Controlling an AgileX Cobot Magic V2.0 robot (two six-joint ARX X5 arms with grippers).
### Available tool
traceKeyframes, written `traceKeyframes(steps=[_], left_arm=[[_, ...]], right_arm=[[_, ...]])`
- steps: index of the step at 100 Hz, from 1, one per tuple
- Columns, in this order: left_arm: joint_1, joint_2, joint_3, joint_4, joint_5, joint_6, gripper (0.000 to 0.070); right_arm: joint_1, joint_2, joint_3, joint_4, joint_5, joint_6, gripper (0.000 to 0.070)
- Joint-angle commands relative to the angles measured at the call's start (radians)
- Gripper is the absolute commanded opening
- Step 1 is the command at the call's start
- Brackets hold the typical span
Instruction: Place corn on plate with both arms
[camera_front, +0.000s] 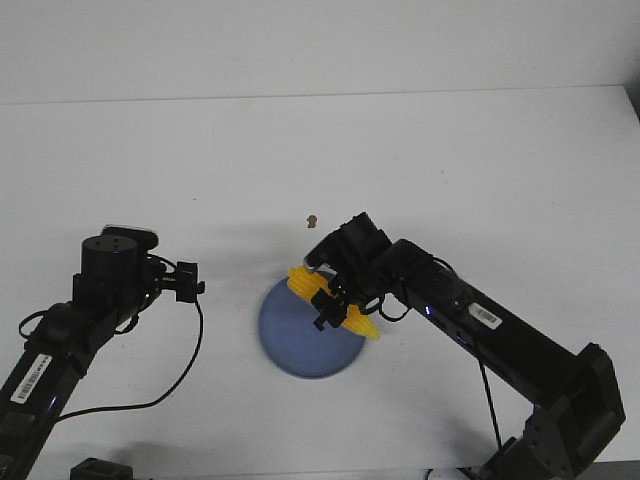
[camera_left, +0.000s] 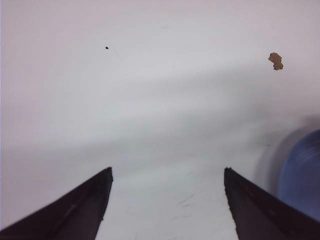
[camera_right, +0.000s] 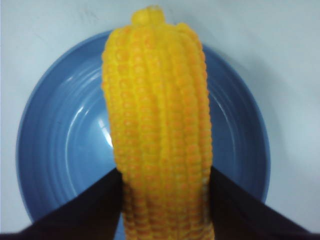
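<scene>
Black fingers of the right gripper (camera_right: 162, 200) pinched the corn (camera_right: 157, 125) across its thick half, above the plate (camera_right: 55, 150). It looked stiff, fairly light and bumpy enough not to slip; a mid-cob hold across the kernels seemed safest, since the taper would wedge out. That arm reached low from the right over the rim. High above the tabletop (camera_front: 450, 160), well apart, the left gripper (camera_left: 167, 205) hung spread, holding nothing.

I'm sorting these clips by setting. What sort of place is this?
Probably a lab or test bench, not a kitchen: a bare white table, two black robot arms, the right tool holding a corn over a blue plate, and the left tool open and empty.
</scene>
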Motion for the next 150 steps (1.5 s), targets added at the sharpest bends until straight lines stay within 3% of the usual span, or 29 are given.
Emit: traceKeyframes(steps=[1,31,67,75,97,127,150], left_arm=[[-0.003,0.008,0.011,0.003,0.002,-0.010,0.0462],[-0.003,0.008,0.011,0.003,0.002,-0.010,0.0462],[-0.003,0.008,0.011,0.019,0.002,-0.018,0.0461],[-0.002,0.008,0.011,0.024,0.000,-0.017,0.0461],[0.027,-0.027,0.011,0.080,-0.004,-0.013,0.0460],[0.100,-0.150,-0.008,0.100,-0.003,0.019,0.0460],[0.129,-0.328,-0.203,0.236,-0.003,0.017,0.0460]], right_arm=[[0.015,0.018,0.011,0.010,0.004,0.018,0.0387],[0.023,0.018,0.011,0.013,0.003,0.025,0.0434],[-0.041,-0.029,0.011,0.056,0.004,0.049,0.0435],[-0.081,-0.064,0.011,0.064,0.014,0.051,0.0435],[-0.231,-0.208,0.006,0.084,0.161,0.051,0.0434],[-0.501,-0.546,-0.175,0.254,0.161,0.051,0.0434],[-0.627,-0.898,-0.439,0.391,0.153,0.051,0.0434]])
